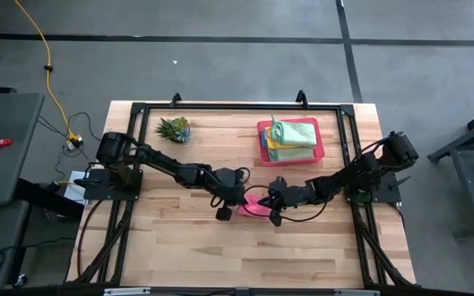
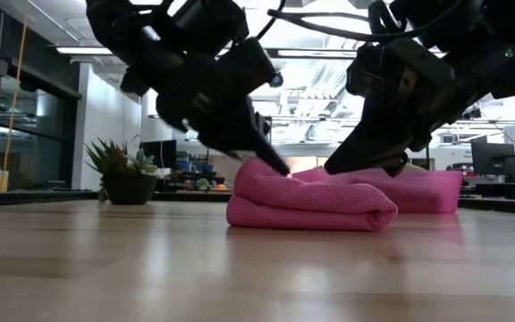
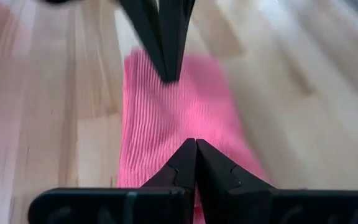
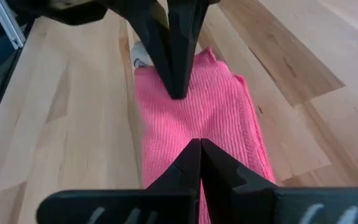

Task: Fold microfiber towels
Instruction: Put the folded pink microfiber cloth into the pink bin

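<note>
Near the table's (image 1: 179, 238) middle, from above, my left gripper (image 1: 230, 207) and right gripper (image 1: 275, 207) flank the folded pink towel (image 1: 253, 205); toward the far edge, a pink tray (image 1: 318, 152) holds stacked towels (image 1: 290, 138). At table height, both clenched tips press its top, grasping nothing. My wrist views show pinched fingers (image 3: 194, 165) over pink cloth.

Ribbed, fuzzy pink cloth towel (image 4: 197, 118) on smooth wooden table (image 4: 73, 112)
</note>
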### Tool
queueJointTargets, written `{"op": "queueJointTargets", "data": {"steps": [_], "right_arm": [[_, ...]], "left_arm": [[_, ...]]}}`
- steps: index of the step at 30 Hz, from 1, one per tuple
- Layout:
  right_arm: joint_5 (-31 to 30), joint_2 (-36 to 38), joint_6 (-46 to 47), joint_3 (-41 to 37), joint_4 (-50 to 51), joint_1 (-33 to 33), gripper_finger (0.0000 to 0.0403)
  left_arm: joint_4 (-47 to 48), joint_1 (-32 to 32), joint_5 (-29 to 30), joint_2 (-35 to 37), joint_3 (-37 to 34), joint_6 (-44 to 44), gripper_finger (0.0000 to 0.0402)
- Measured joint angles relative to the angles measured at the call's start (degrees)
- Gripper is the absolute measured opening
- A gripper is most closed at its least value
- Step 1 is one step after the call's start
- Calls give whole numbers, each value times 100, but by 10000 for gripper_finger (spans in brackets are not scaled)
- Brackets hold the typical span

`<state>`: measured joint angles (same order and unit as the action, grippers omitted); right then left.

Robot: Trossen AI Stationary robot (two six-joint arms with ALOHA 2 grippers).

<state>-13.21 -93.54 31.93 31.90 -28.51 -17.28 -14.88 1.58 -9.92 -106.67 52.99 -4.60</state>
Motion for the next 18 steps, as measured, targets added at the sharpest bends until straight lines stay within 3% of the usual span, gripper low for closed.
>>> {"op": "queueJointTargets", "data": {"steps": [11,18], "right_arm": [[17,0,14,-2,422,0,0],[-64,244,-242,-2,519,0,0]], "left_arm": [[1862,-87,1132,298,7,-689,0],[2922,-47,1821,982,0,-1000,0]]}}
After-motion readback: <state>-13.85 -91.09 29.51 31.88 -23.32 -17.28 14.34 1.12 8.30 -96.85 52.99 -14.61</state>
